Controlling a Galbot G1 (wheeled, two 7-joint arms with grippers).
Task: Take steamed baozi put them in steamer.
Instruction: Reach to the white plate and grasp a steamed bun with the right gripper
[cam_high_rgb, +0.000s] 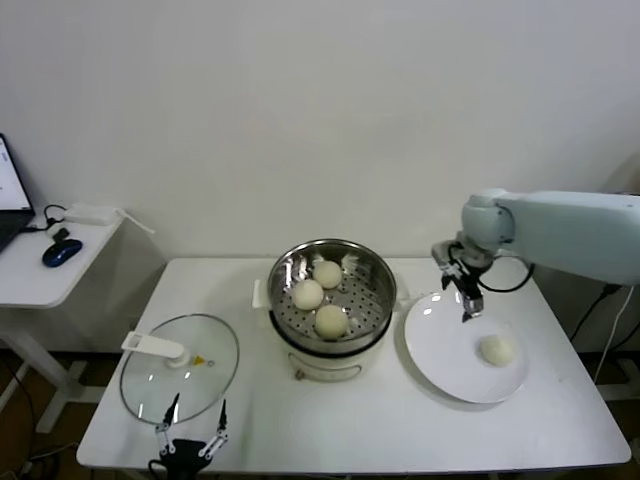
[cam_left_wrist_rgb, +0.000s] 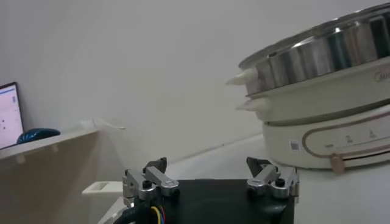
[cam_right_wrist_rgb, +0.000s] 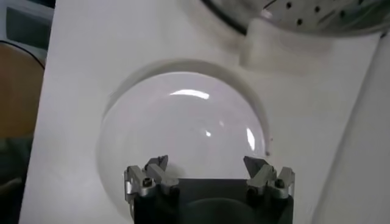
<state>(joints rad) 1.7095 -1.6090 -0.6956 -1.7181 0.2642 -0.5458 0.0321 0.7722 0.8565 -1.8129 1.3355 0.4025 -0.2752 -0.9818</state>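
3 small off-white round dough baozi (cam_high_rgb: 322, 295) sit in the shiny round steel steamer (cam_high_rgb: 378, 307) at the desk's (cam_high_rgb: 560, 430) centre; 1 remaining baozi (cam_high_rgb: 496, 349) lies on the flat white plate (cam_high_rgb: 440, 345) by the right edge. The right gripper (cam_high_rgb: 470, 303), jaws released and empty, hovers over the plate's far rim, so the bun lies nearer the front edge and slightly rightward. The left gripper (cam_high_rgb: 190, 428) waits open at the front-left edge.

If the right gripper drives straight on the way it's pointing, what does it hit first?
Probably bare surface of the flat white plate: the open right gripper points down at it; the last off-white bun sits off to the side.
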